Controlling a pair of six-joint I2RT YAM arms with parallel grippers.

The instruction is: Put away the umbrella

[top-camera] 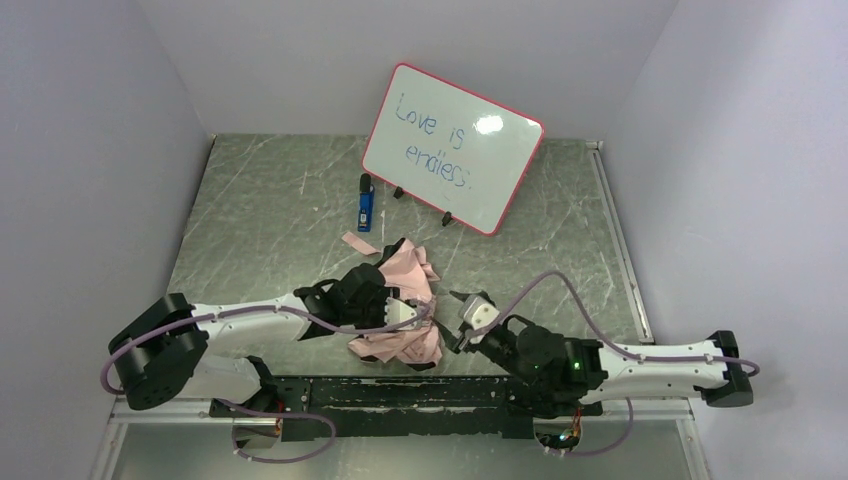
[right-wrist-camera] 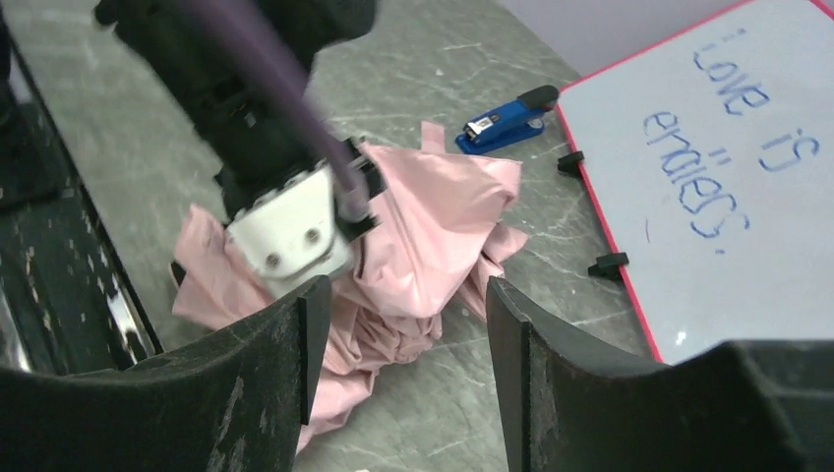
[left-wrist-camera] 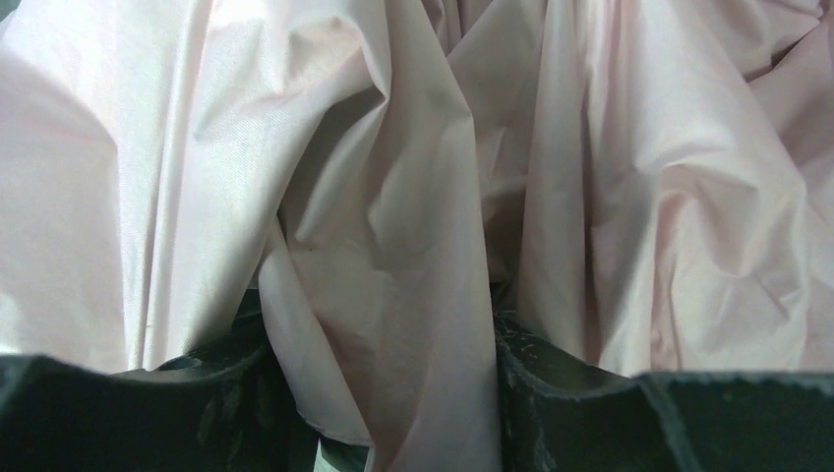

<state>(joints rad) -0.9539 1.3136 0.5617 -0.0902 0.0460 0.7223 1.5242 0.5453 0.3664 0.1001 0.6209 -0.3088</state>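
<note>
The pale pink umbrella [top-camera: 410,275] lies crumpled on the grey table near the front middle. Its shaft, ribs and handle are hidden under the fabric. My left gripper [top-camera: 420,312] is pushed into the fabric from the left. In the left wrist view the pink fabric [left-wrist-camera: 393,197] fills the frame, and a loose fold hangs between the spread fingers of the left gripper [left-wrist-camera: 382,393]. My right gripper [top-camera: 455,322] is open and empty just right of the umbrella. In the right wrist view it [right-wrist-camera: 398,334] hovers before the umbrella [right-wrist-camera: 433,206], beside the left arm's white housing [right-wrist-camera: 290,231].
A red-framed whiteboard [top-camera: 455,148] stands on black feet behind the umbrella and also shows in the right wrist view [right-wrist-camera: 728,167]. A blue stapler [top-camera: 366,205] lies to its left. A small pink strip [top-camera: 358,244] lies by the umbrella. A black rail [top-camera: 400,395] runs along the front edge.
</note>
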